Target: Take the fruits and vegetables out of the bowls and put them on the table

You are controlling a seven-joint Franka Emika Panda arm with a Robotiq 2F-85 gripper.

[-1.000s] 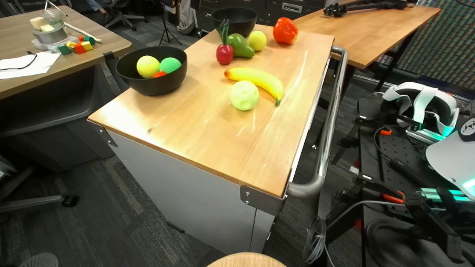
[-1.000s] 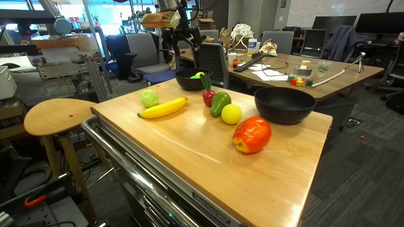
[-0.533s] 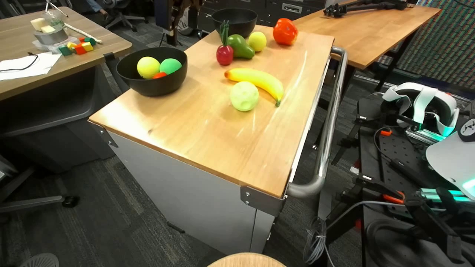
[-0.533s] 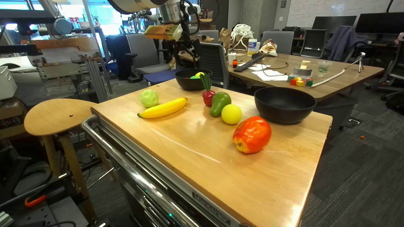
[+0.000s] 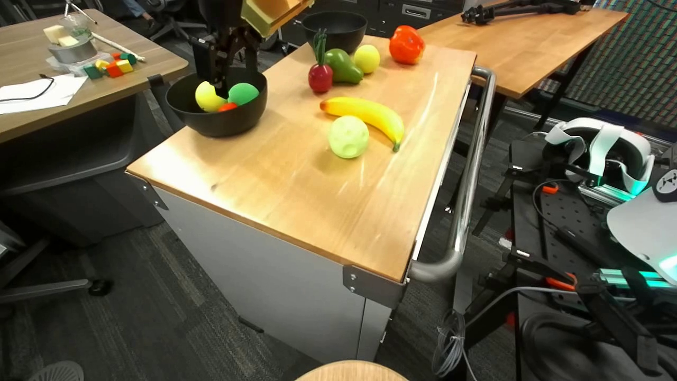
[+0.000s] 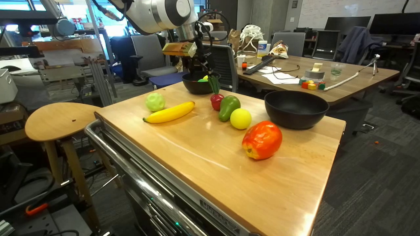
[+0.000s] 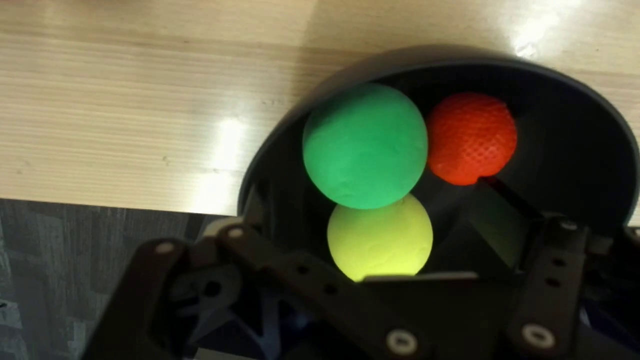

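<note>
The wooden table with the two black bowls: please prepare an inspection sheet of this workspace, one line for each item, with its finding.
Surface: light wooden table, shiny, with a small dark spot.
Job's things, bowls: the occupied bowl holds a green ball, a yellow ball and a red textured fruit; the other bowl shows no fruit.
Job's things, table: pale green fruit, banana, leafy radish, avocado, a second yellow ball, red-orange fruit.
Clutter: coloured blocks and papers on the neighbouring desk.
Jaws: open at the occupied bowl, nothing held; contact with the fruit cannot be told.
Cables: coiled grey cable low beside the table.
Surroundings: wooden stool near the table, office chairs, white headset.
</note>
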